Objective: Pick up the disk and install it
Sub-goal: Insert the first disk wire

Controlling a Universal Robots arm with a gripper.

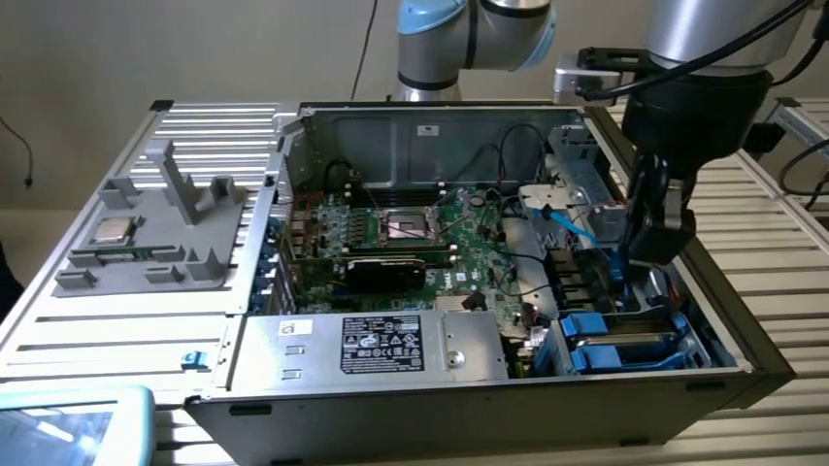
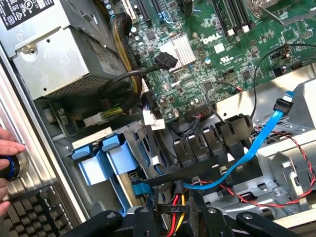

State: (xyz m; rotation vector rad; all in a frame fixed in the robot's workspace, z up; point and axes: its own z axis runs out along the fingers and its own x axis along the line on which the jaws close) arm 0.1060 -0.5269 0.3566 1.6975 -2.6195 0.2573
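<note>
Over the exterior view's right side of the open computer case [image 1: 492, 398], the gripper [image 1: 651, 243] hangs down inside the chassis at the end of the arm [image 1: 706, 58], low among the cables. It is partly closed; whether it grips anything cannot be told.

The disk [image 1: 628, 342] sits in the drive bay at the near corner of the case on the exterior view's right, its bright blue bracket framing a grey top. It lies nearer and lower than the gripper, apart from it. In the wrist view the bracket's two blue tabs [image 2: 101, 148] stand side by side, just beside the power supply [image 2: 64, 54].

That silver box with its black label runs along the near wall of the case, to the exterior view's left of the disk. The green motherboard [image 1: 428, 243] fills the middle of the case beyond it. A light blue data cable [image 2: 266, 133] curves across the metal cage close to the gripper. A bundle of yellow, red and black wires with a connector marked P10 [image 2: 173, 207] lies right in front of the gripper.

Outside the case on the exterior view's left, a grey fixture [image 1: 155, 243] carries a small square silver chip [image 1: 111, 231]. A person's hand [image 2: 6, 148] rests on a blue-ringed knob [image 2: 9, 168] next to a keyboard [image 2: 29, 210].
</note>
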